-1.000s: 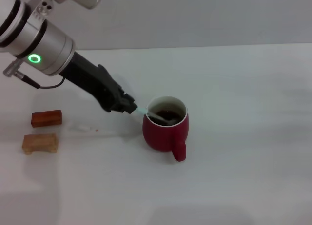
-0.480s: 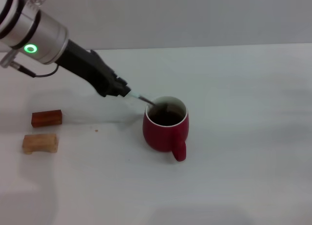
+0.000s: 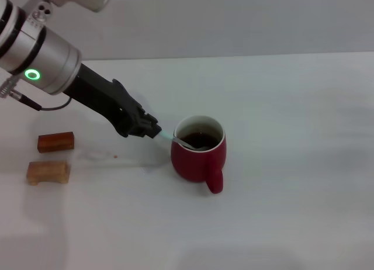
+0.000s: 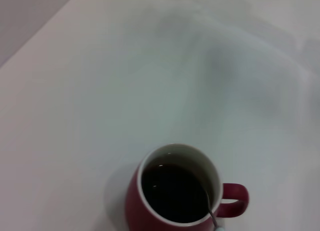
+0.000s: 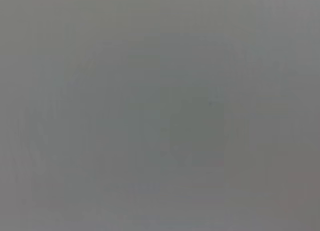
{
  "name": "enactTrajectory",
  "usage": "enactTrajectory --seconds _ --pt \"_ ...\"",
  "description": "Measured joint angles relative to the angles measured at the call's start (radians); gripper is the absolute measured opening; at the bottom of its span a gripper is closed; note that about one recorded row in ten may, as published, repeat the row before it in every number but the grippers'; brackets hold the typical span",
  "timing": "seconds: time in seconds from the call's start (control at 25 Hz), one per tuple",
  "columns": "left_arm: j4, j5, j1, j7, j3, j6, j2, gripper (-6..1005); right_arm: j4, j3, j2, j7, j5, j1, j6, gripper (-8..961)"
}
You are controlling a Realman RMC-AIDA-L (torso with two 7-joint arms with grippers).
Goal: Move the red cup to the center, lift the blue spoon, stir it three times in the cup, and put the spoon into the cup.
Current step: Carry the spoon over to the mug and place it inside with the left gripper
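Observation:
The red cup (image 3: 198,155) stands mid-table with dark liquid inside and its handle toward the front; the left wrist view shows the cup (image 4: 150,211) from above. My left gripper (image 3: 153,131) hovers just left of the rim, shut on the pale handle of the blue spoon (image 3: 182,141). The spoon slants down over the rim, its metal neck (image 4: 210,212) dipping into the liquid. My right gripper is out of view; its wrist view shows only flat grey.
Two small wooden blocks lie at the left: a reddish one (image 3: 56,142) and a lighter one (image 3: 48,172) in front of it. The white table (image 3: 292,135) stretches to the right and front of the cup.
My left gripper rose and drew back up-left half a second ago, then came down again toward the rim. The spoon's bowl shifted within the cup; the cup stayed in place.

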Motion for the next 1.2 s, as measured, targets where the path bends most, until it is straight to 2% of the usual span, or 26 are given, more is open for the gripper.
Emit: enactTrajectory --seconds 0.44,0.8,1.2 --pt "-0.018 -0.034 -0.011 0.002 0.046 -0.052 -0.004 132 0.009 0.003 0.005 0.000 -0.001 -0.010 0.000 441" --pt "-0.021 -0.027 0.001 0.002 0.038 -0.117 -0.001 133 0.020 0.000 0.005 0.000 -0.001 -0.012 -0.002 441" --pt "-0.028 -0.024 0.033 -0.008 0.018 -0.129 0.006 135 0.017 -0.001 0.004 0.000 -0.004 -0.001 -0.003 442"
